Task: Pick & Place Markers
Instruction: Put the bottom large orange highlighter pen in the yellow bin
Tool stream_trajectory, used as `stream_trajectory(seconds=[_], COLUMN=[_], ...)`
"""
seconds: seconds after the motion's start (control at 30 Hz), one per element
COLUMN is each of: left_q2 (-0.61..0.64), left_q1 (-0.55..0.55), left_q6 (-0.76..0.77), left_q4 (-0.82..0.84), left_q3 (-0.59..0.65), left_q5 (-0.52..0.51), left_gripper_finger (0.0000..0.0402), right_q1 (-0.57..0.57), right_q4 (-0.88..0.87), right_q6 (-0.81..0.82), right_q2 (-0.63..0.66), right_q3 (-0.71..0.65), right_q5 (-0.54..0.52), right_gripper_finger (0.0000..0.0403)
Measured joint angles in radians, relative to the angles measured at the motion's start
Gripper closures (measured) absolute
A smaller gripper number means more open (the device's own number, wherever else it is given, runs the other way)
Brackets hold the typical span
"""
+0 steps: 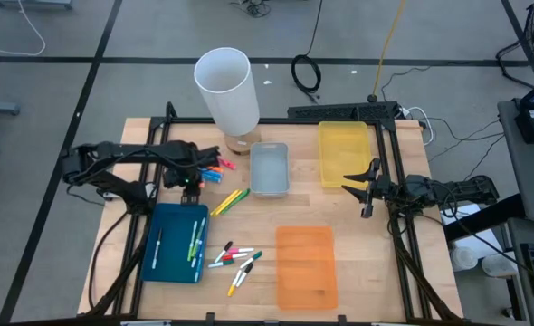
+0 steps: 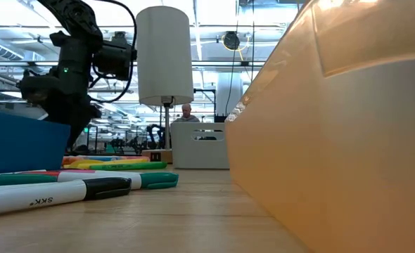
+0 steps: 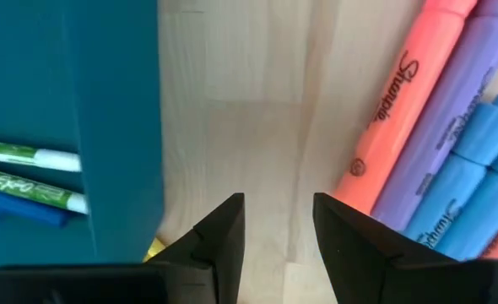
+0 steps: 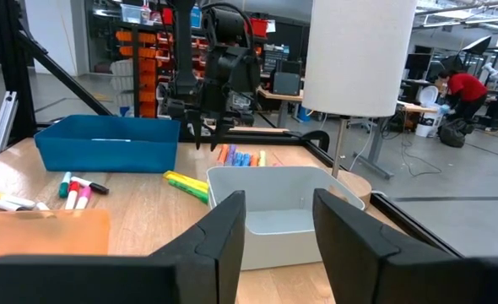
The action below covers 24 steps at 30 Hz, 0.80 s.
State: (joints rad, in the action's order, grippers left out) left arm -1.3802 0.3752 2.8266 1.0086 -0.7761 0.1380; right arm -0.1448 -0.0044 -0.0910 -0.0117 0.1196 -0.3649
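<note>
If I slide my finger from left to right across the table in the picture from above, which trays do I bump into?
Blue tray → grey tray → orange tray → yellow tray.

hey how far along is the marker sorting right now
A few markers already lie in the blue tray. Nothing is in hand: the left gripper is open and empty, above bare table beside the highlighters. The right gripper waits open near the yellow tray. The yellow-green pair and the white-bodied markers remain loose.
</note>
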Motion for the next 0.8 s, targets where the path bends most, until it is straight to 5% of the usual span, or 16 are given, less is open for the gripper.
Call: stream_trajectory(seconds=[0.8], left_q2=[0.041], left_q1=[0.000], left_q6=[0.035], left_q4=[0.044], left_q3=[0.000], left_q5=[0.073], left_gripper_finger=[0.0254], right_q1=[0.000], right_q4=[0.000], right_q6=[0.000], right_q2=[0.000], right_q3=[0.000], right_q5=[0.000], right_gripper_finger=[0.0275])
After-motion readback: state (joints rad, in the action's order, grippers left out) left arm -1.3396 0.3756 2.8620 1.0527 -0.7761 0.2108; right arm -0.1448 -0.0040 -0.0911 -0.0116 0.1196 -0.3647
